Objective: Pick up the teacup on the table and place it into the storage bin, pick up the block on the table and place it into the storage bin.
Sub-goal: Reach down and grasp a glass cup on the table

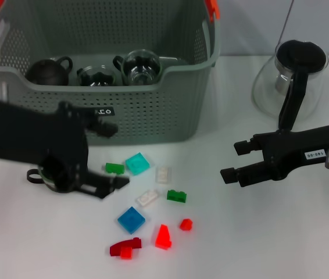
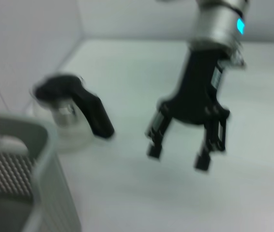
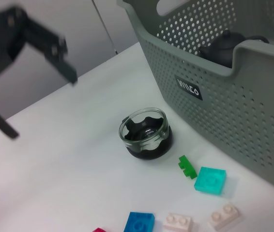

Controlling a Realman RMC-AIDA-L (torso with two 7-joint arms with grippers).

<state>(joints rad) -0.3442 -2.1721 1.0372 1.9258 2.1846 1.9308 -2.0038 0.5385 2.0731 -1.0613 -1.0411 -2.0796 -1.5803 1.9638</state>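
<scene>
Teacup on counter, jaws apart

Left gripper (image 1: 111, 157) above teacup (image 3: 145, 133), jaws spread, empty. Teacup upright beside storage bin (image 1: 153, 110), near blocks (image 1: 137, 163). Right gripper (image 1: 234, 161) parked by teapot (image 1: 292, 75), jaws apart.

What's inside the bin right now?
The bin holds a dark teapot and two glass cups along the front wall. That wall covers their lower parts and the floor beneath; the left gripper blocks nothing inside.
</scene>
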